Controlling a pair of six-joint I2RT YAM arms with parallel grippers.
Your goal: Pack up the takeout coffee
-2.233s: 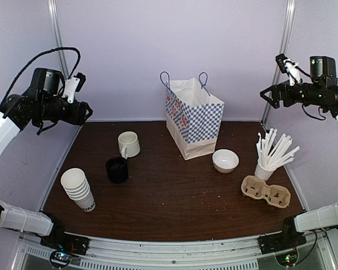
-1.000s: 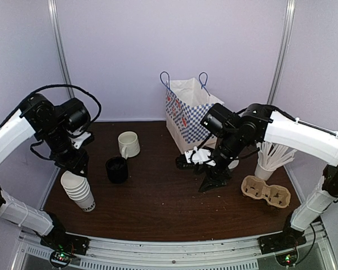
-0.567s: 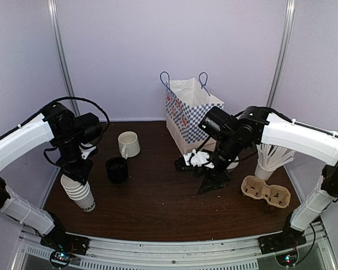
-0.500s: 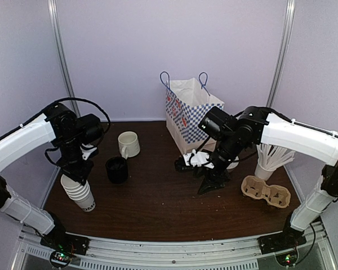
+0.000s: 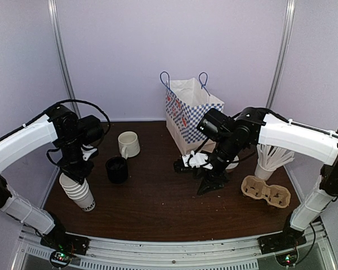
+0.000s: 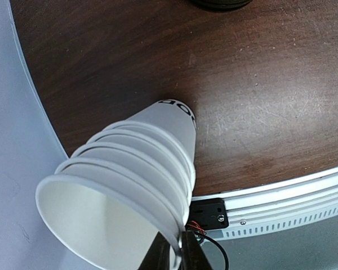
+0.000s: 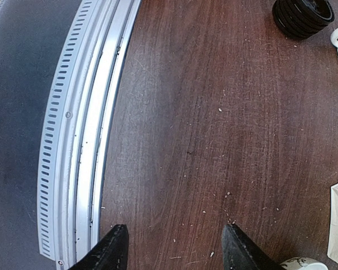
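Observation:
The takeout coffee cup (image 5: 73, 183) is the top one of a leaning stack of white paper cups (image 6: 141, 163) at the table's front left, its mouth uncovered. Black lettering shows at the stack's base. My left gripper (image 5: 75, 172) comes down on the stack from above. Its fingertips (image 6: 180, 247) are shut on the top cup's rim, one finger (image 6: 159, 256) inside and one outside. My right gripper (image 5: 208, 184) hovers low over the middle of the table. In the right wrist view it (image 7: 174, 236) stands open over bare wood with nothing between its fingers.
A stack of black lids (image 5: 116, 169) stands right of the cups, a cream mug (image 5: 128, 144) behind it. The blue-checked paper bag (image 5: 194, 118) stands open at the back. A cup of white straws (image 5: 273, 152) and a cardboard cup carrier (image 5: 266, 191) sit at right.
My left gripper came down onto the cup stack and closed on the top cup's rim. The right arm came down and in over the middle of the table, its gripper partly closing.

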